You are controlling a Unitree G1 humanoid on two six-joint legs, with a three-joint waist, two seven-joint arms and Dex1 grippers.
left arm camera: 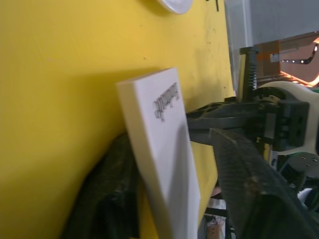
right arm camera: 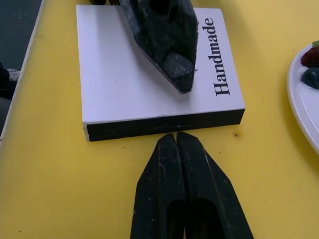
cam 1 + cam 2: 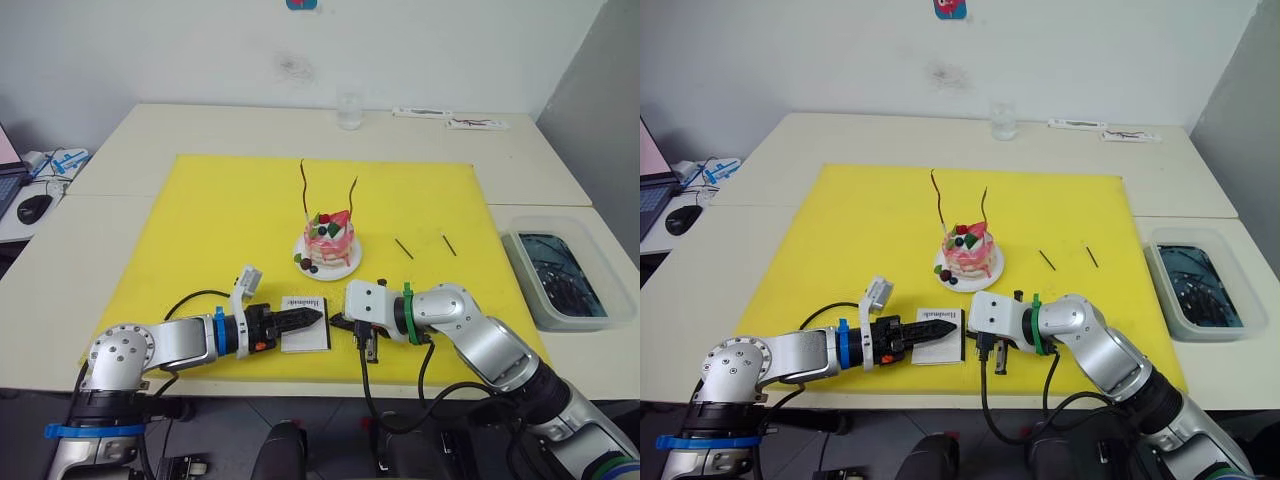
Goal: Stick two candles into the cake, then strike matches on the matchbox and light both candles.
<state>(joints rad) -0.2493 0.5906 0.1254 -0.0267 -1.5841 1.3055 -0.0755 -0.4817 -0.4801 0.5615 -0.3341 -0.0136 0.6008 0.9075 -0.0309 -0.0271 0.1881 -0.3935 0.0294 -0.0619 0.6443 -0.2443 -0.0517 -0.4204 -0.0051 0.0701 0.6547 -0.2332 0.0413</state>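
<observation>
The pink cake (image 3: 328,241) stands on its white plate mid-mat, with both wavy candles (image 3: 304,190) (image 3: 353,196) upright in it. Two short dark matches (image 3: 403,248) (image 3: 449,244) lie on the mat to its right. The white matchbox (image 3: 306,324) lies near the mat's front edge. My left gripper (image 3: 306,318) is open around it: one finger (image 1: 104,189) is against one face and the other finger (image 1: 249,184) is just off the lettered top. My right gripper (image 2: 174,135) is shut and holds nothing. Its tip is at the matchbox's (image 2: 149,84) black edge.
A yellow mat (image 3: 200,220) covers the table's middle. A glass (image 3: 349,110) and flat packets (image 3: 450,118) sit at the back. A grey bin of dark water (image 3: 556,272) stands at the right. A mouse (image 3: 35,208) lies far left.
</observation>
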